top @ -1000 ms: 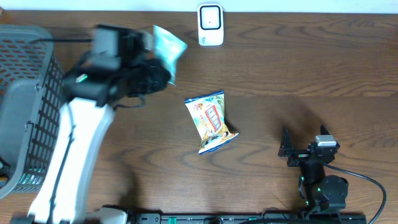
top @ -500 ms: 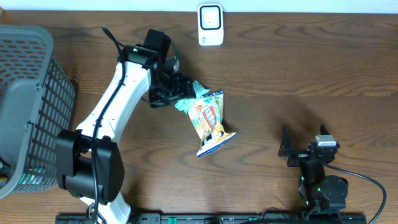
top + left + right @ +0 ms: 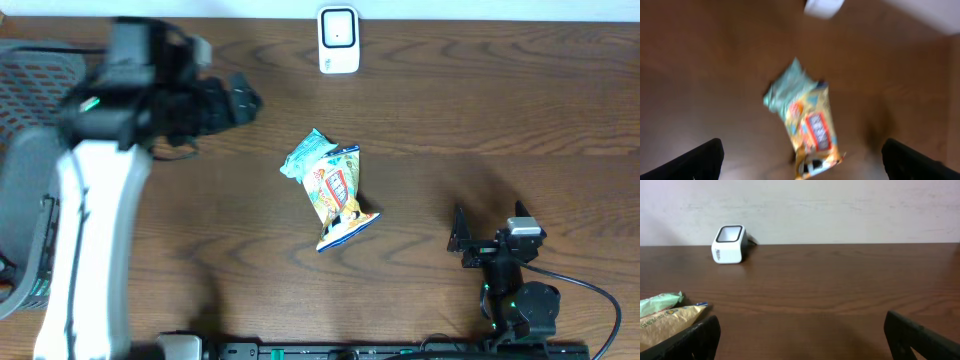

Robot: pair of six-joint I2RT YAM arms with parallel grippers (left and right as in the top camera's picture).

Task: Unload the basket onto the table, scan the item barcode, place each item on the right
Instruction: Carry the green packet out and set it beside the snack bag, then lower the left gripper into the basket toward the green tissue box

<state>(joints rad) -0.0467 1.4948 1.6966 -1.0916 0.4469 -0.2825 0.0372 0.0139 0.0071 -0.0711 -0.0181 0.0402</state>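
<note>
White left arm (image 3: 85,230), black left hand (image 3: 245,100), black right arm (image 3: 518,295).

The left tool (image 3: 243,101) released the teal packet (image 3: 303,157) against the yellow bag (image 3: 340,197) and withdrew.

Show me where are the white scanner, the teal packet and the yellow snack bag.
white scanner (image 3: 339,40), overhead view, middle of its top face.
teal packet (image 3: 303,158), overhead view, its crumpled upper part.
yellow snack bag (image 3: 338,195), overhead view, its printed front.
</note>
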